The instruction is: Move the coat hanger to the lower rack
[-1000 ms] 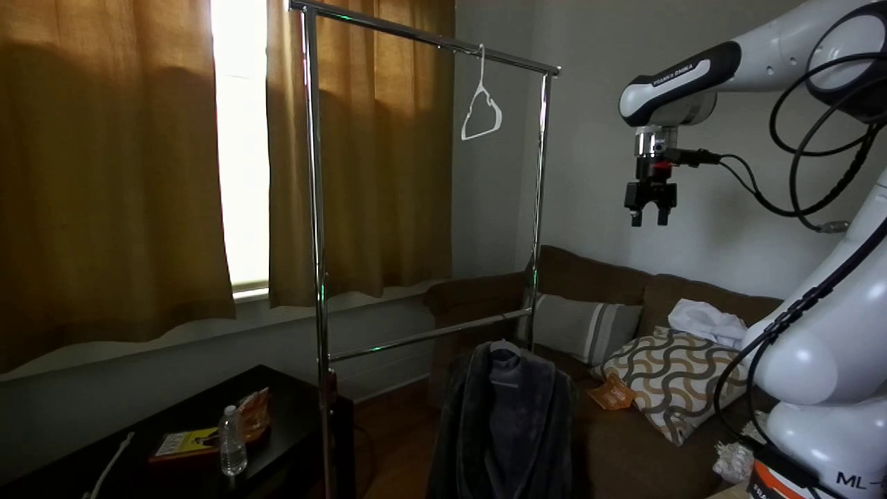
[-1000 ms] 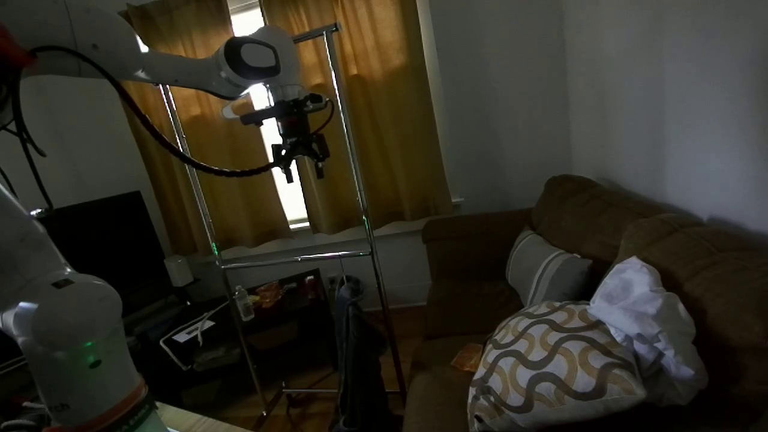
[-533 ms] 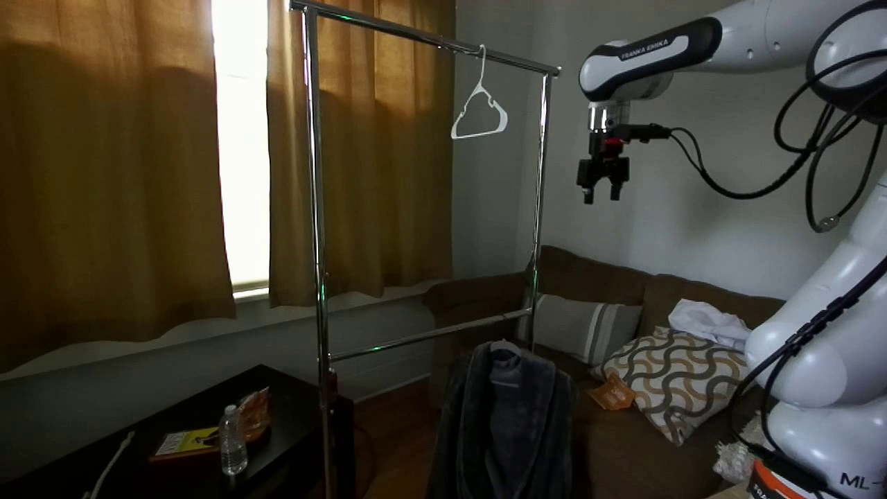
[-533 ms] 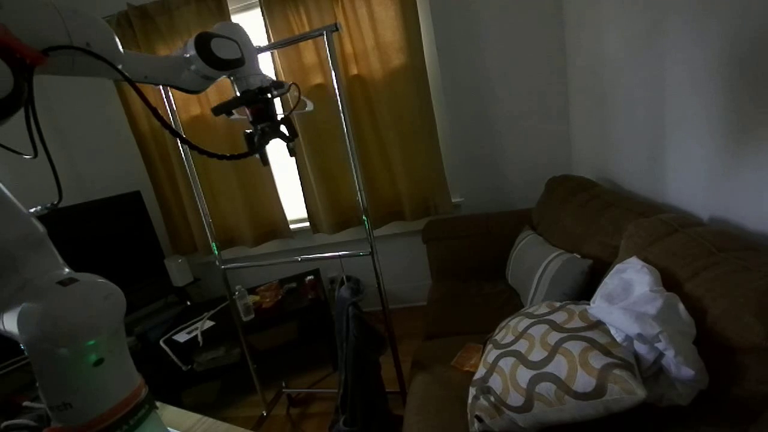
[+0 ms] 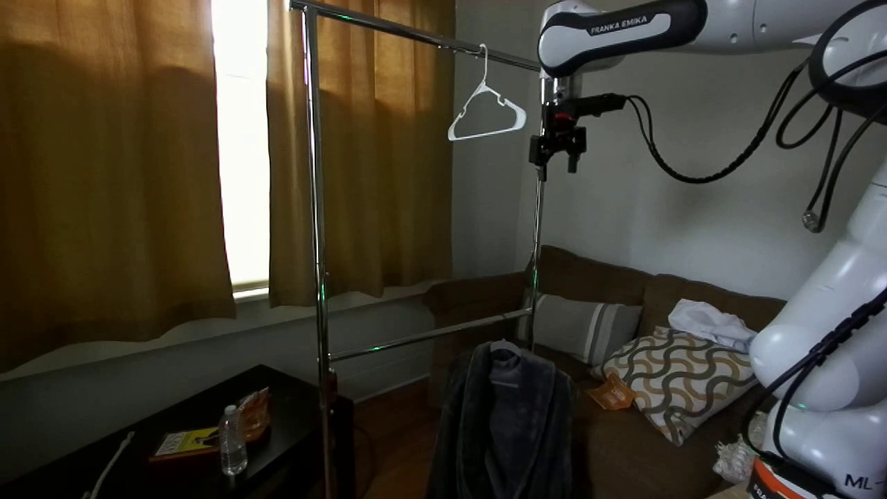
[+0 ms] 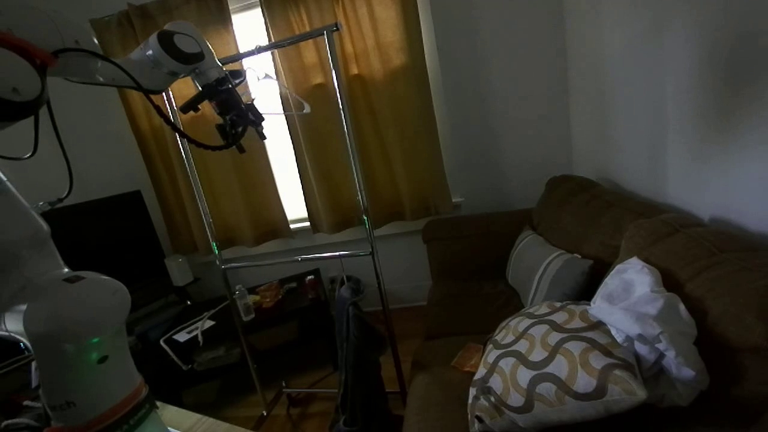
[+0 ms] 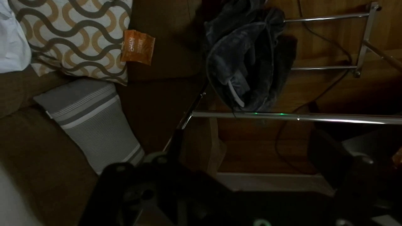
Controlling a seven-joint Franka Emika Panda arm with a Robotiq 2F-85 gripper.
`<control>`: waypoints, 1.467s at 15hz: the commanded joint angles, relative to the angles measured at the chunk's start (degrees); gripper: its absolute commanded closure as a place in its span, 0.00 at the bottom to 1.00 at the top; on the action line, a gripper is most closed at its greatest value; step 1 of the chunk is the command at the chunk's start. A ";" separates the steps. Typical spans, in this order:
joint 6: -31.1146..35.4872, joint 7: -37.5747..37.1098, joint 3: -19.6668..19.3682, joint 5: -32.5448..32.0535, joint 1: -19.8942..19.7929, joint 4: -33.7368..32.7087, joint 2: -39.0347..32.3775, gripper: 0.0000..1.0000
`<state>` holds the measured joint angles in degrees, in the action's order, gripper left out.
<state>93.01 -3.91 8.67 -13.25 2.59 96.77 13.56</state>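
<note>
hanger (image 5: 483, 87): hooked over top bar (image 5: 395, 28) | gripper (image 5: 558, 170): jaws spread apart, nothing held | gripper to hanger: near, gap between them in an exterior view, jaws showing lower than hanger's base in both exterior views | lower rack (image 5: 429, 335): well below hanger, jacket (image 5: 506, 423) just under it

Dim throughout; the window (image 5: 244, 138) glares white between curtains (image 5: 381, 173); wrist view dark, its foreground blurred.

Mustard curtains (image 5: 111, 173) flank a bright window (image 5: 242, 152), with a brown sofa (image 6: 585, 219) nearby
</note>
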 commanded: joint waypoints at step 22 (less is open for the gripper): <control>31.74 -3.51 1.11 -4.12 1.64 -2.83 -1.26 0.00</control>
<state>120.16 -6.00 9.41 -15.44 4.71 93.75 13.44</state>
